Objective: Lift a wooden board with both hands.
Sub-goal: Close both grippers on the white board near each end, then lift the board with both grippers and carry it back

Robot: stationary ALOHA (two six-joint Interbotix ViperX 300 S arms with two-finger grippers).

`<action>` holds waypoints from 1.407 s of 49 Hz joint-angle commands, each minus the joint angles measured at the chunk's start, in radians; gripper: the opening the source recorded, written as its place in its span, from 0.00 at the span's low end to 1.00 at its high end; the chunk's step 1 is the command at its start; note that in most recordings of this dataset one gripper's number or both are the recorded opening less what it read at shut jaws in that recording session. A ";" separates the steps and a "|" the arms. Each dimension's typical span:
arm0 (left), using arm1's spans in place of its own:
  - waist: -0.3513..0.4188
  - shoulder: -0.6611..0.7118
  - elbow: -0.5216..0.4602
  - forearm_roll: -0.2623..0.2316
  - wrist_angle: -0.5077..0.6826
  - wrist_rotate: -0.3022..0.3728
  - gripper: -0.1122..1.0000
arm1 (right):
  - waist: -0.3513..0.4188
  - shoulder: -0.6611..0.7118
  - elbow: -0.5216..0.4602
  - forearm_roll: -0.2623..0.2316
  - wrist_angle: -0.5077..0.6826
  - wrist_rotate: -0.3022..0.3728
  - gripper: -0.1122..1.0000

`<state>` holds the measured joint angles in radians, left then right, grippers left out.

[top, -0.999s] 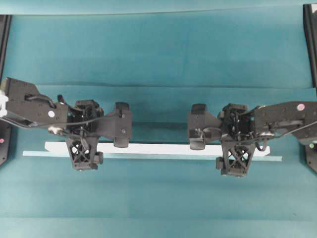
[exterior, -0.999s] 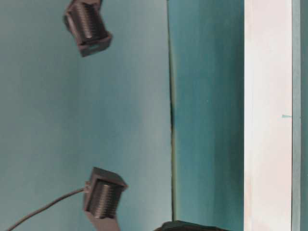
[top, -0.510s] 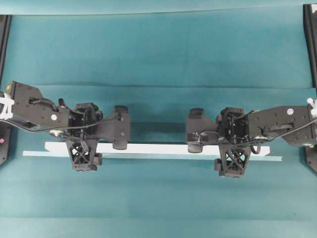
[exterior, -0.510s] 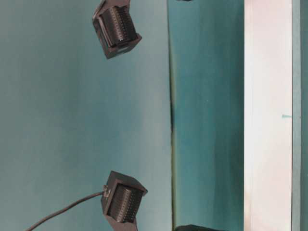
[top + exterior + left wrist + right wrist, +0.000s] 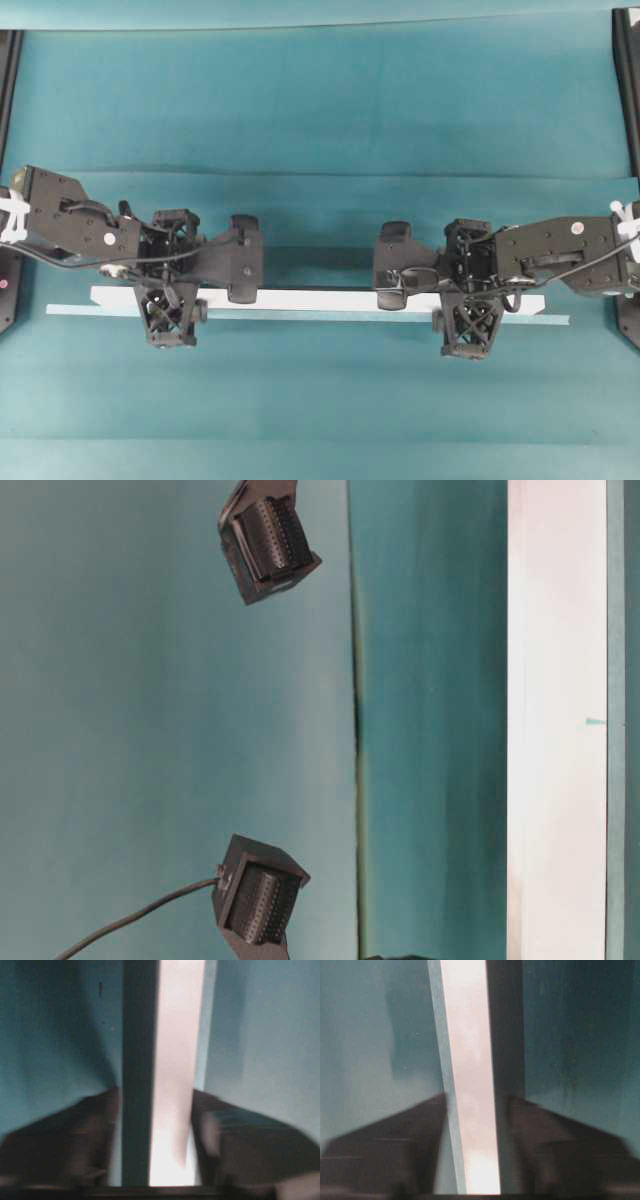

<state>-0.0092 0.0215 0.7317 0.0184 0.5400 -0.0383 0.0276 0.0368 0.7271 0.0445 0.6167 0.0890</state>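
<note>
Left gripper (image 5: 168, 312) and right gripper (image 5: 470, 322) straddling board (image 5: 320, 300); fingers (image 5: 75, 1135) standing open, not gripping board.

left tool (image 5: 168, 300) lowered around wooden board (image 5: 318, 300) | right tool (image 5: 470, 308) lowered, shifted left slightly

Lab robot cell, not a home or shop. Worktop (image 5: 320, 90) fully draped in teal cloth, creased in bands. Black frame uprights (image 5: 626, 80) at both side edges. Two black arms (image 5: 90, 222) mounted facing each other, cabling exposed, cameras on the wrists. Only a white wooden board (image 5: 320, 300) and a pale teal strip lie on the cloth.
</note>
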 commanded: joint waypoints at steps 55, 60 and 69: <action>0.012 -0.219 -0.155 0.002 0.310 -0.008 0.26 | -0.041 -0.141 -0.212 0.000 0.333 0.012 0.30; 0.015 -0.261 -0.183 0.002 0.365 -0.006 0.26 | -0.046 -0.169 -0.262 -0.002 0.413 0.012 0.30; 0.015 -0.293 -0.255 0.002 0.456 -0.003 0.26 | -0.049 -0.190 -0.339 0.000 0.526 0.012 0.30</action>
<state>0.0046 -0.2393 0.5369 0.0184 0.9756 -0.0414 -0.0169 -0.1427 0.4403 0.0414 1.1106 0.0936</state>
